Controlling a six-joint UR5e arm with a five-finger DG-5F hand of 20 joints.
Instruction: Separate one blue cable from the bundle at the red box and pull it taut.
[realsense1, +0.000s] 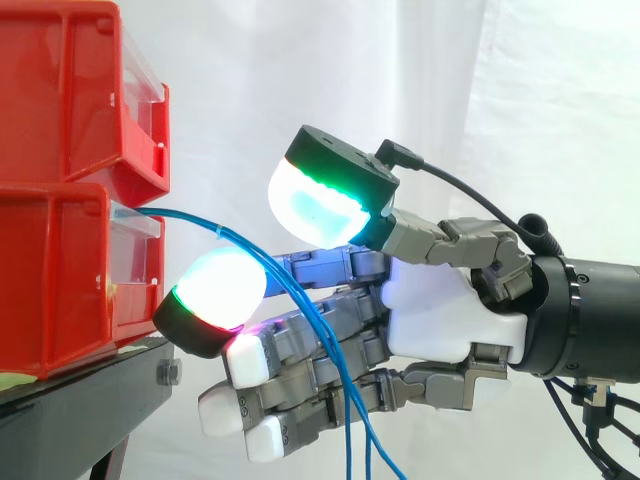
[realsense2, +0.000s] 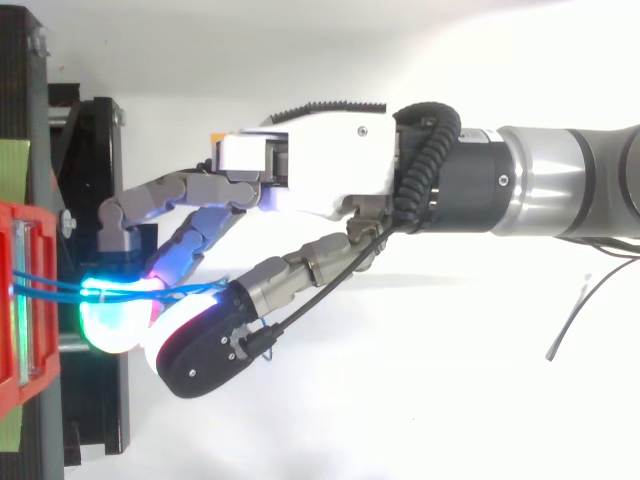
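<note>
Separation looks to be the step in hand: the blue cables leave the lower red box as a bundle of at least 2 strands, arc over a glowing fingertip and droop slack across the fingers below. The robot hand is half open, fingers half curled toward the thumb's side and thumb raised clear above, pinching nothing and only touching the strands. Next, I judge, thumb and fingertip must close on 1 strand alone, then draw away from the box.
</note>
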